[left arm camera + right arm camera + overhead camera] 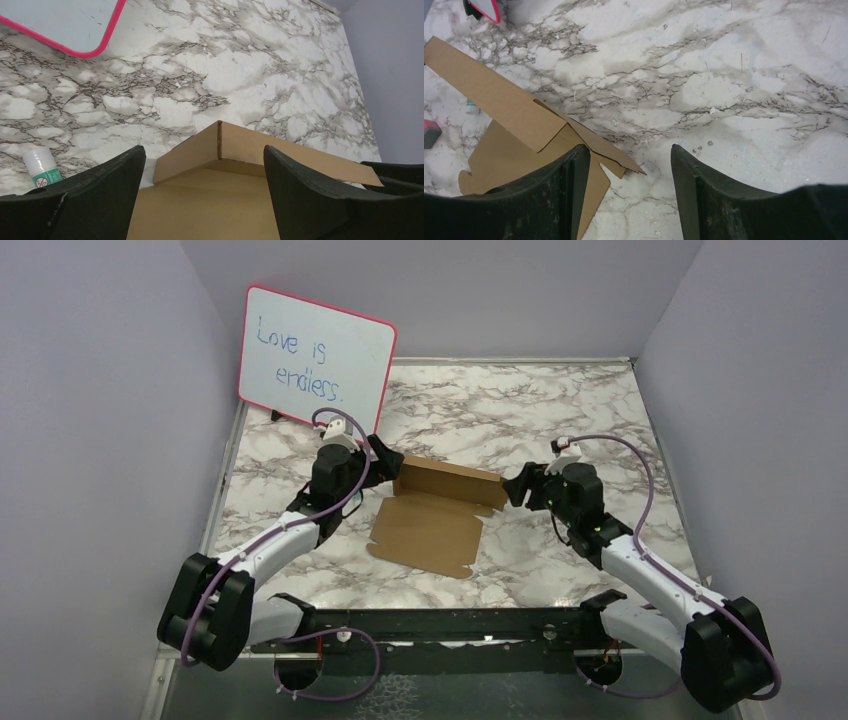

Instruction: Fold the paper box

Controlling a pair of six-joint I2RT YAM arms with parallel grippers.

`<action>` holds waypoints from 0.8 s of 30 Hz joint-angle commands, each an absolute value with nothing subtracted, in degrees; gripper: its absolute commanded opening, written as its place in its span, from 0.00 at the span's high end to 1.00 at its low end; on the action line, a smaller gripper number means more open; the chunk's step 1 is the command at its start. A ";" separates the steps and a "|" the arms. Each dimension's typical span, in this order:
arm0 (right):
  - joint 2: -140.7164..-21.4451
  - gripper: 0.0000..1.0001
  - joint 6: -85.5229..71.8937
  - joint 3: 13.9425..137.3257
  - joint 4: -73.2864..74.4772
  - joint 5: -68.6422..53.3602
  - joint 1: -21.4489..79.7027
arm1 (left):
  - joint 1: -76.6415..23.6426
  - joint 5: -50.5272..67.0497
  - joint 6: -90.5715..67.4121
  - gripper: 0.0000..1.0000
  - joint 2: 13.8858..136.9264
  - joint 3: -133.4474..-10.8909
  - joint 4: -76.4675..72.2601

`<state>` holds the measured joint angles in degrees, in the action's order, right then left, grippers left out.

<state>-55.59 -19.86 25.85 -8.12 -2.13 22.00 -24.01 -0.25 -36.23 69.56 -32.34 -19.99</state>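
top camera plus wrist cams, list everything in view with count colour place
paper box: 1, brown, table centre, back wall raised, front flat
whiteboard: 1, white with pink frame, propped far left
small bottle: 1, white with green label, on table past box's left end
small block: 1, pink and grey, near the bottle
table: 1, white-grey marble
left gripper: 1, black, open, at box's left end
right gripper: 1, black, open, at box's right end
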 commanded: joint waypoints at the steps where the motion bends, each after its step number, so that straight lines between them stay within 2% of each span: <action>1: -57.47 0.37 -21.51 24.16 -14.45 -4.85 21.62 | -23.83 2.43 -35.95 0.13 70.31 -34.19 -19.60; 4: -56.06 0.39 -21.62 23.43 -15.36 -7.32 21.66 | -23.83 2.59 -35.40 0.14 70.14 -34.36 -19.60; 11: -49.90 0.36 -22.89 25.02 -11.07 -4.11 21.58 | -23.82 2.72 -34.82 0.15 70.94 -34.41 -19.51; 24: -58.06 0.36 -27.16 28.84 -15.07 -10.03 21.62 | -24.48 3.98 -33.86 0.25 72.04 -34.72 -19.46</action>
<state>-56.55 -25.74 26.81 -11.57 -7.16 21.89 -24.12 2.42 -35.11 72.01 -33.23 -19.90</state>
